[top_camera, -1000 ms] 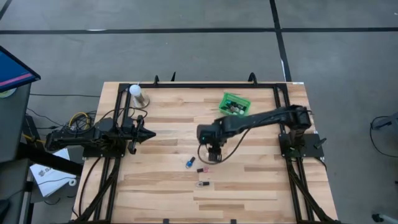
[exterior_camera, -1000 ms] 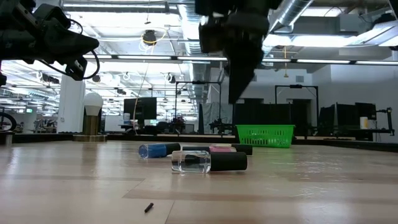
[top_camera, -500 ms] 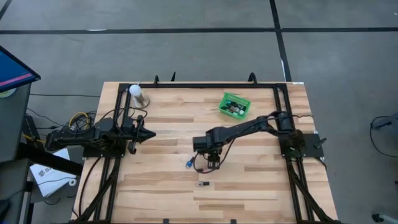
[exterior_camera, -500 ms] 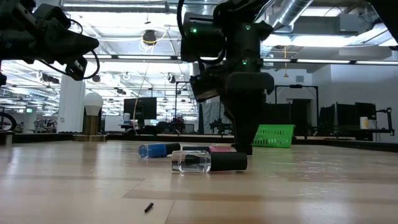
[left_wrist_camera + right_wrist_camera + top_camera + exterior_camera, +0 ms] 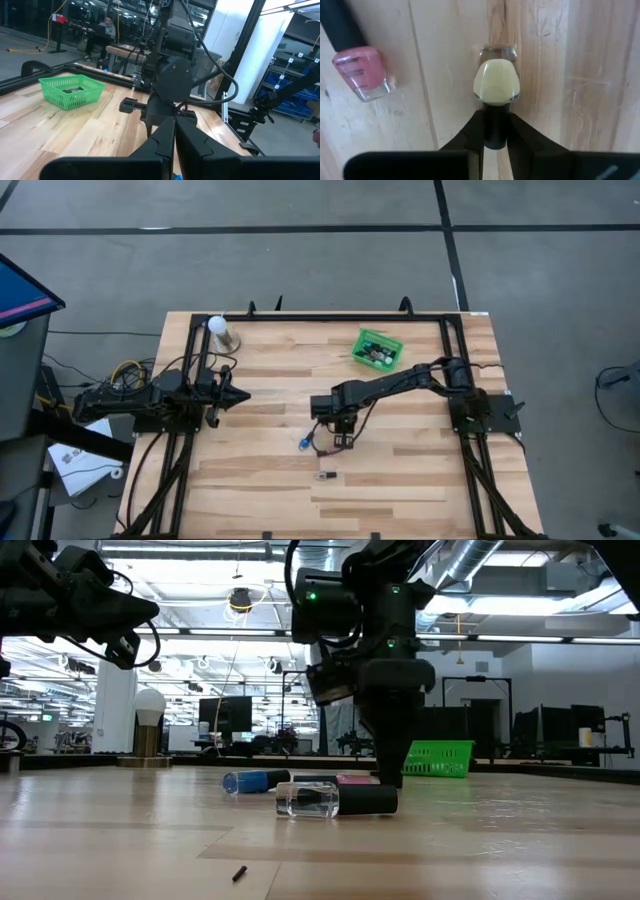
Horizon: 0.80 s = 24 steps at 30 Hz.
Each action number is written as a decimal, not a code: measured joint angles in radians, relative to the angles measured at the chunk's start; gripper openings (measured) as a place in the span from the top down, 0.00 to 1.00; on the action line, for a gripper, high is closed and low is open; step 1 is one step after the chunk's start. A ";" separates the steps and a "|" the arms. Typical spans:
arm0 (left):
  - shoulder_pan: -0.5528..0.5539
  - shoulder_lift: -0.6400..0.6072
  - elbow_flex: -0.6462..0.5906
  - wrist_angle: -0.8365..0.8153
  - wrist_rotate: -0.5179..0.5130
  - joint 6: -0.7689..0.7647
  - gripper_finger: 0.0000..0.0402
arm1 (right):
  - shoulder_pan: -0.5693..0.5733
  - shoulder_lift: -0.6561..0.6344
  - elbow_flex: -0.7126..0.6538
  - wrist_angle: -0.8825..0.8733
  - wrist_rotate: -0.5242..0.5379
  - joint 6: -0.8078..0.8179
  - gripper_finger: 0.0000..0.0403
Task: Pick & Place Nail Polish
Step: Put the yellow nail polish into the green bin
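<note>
Several nail polish bottles lie on the wooden table near its middle: a blue one (image 5: pixel 304 442), a clear one with a black cap (image 5: pixel 335 800), a pink one (image 5: pixel 360 72), and a pale yellow-green one (image 5: pixel 496 80). My right gripper (image 5: pixel 495 117) points down at the table among them and is shut on the pale bottle; it also shows in the high view as my right gripper (image 5: pixel 338 442). My left gripper (image 5: pixel 240 395) waits shut at the table's left side, level and above the table. My right gripper pinches the pale bottle's black cap (image 5: pixel 494 112) between its two fingers (image 5: pixel 470 131). The fingers come from above, pointing down, one on each side of the cap. The bottle lies flat on the table with its glass body sticking out beyond the fingertips.
A green basket (image 5: pixel 378 348) with bottles in it stands at the far right of the table. A white ball-topped stand (image 5: pixel 222 332) is at the far left corner. A black frame (image 5: pixel 300 315) runs along the table's far edge and sides.
My right gripper has come down from above the table toward the near edge, onto the group of bottles, and its fingers now stand at the tabletop. The bottles lie where they were.
</note>
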State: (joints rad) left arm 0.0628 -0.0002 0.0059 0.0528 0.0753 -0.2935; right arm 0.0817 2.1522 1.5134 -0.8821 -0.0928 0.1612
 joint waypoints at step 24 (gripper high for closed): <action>0.000 0.000 0.000 0.000 0.000 0.000 0.98 | -0.549 -0.397 -0.015 -0.303 0.115 0.199 0.90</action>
State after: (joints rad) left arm 0.0628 -0.0002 0.0059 0.0525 0.0753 -0.2935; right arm -0.4674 1.7554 1.4986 -1.1853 0.0226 0.3603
